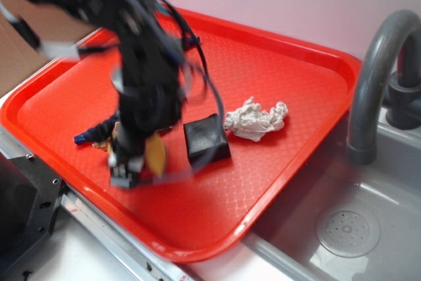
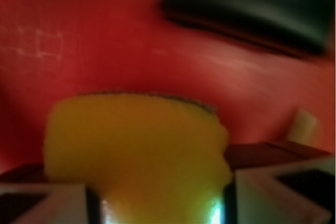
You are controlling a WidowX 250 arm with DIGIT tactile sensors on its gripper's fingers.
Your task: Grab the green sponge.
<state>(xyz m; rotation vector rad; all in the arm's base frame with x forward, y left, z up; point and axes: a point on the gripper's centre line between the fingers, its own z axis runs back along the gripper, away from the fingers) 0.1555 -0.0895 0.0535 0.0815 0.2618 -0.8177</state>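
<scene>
Your claw [image 1: 135, 166] stands low over the near-left part of the red tray [image 1: 289, 103], its two pale fingers [image 2: 44, 203] pressed against either side of the green sponge [image 2: 136, 145]. The wrist view shows the yellow foam filling the gap between them, a thin dark scouring edge along its top. In the exterior view only a yellow sliver of the sponge [image 1: 156, 154] shows beside the blurred black arm, close to the tray floor. Whether it rests on the tray or hangs just clear of it cannot be told.

The step in hand looks to be the grasp itself: the claw is clenched on the sponge, and the lift is not yet plainly made. Your next move calls for a straight rise with the grip kept firm, since foam gives under pressure and can slip out of a loose hold. Keep clear of the black block [image 1: 206, 139], which sits just beside the claw on its right in the picture. In the wrist view the block [image 2: 252, 6] lies near the sponge but apart from it. The crumpled white cloth [image 1: 256, 120] lies past the block, touching or nearly touching it. A blue-tipped object [image 1: 89, 136] lies behind the arm, too hidden to name.

The tray sits on the counter [image 1: 85, 255] beside a grey sink [image 1: 368, 228] with its faucet [image 1: 378, 77].

No brand, label or writing can be read on any of these things; both pictures are blurred.
</scene>
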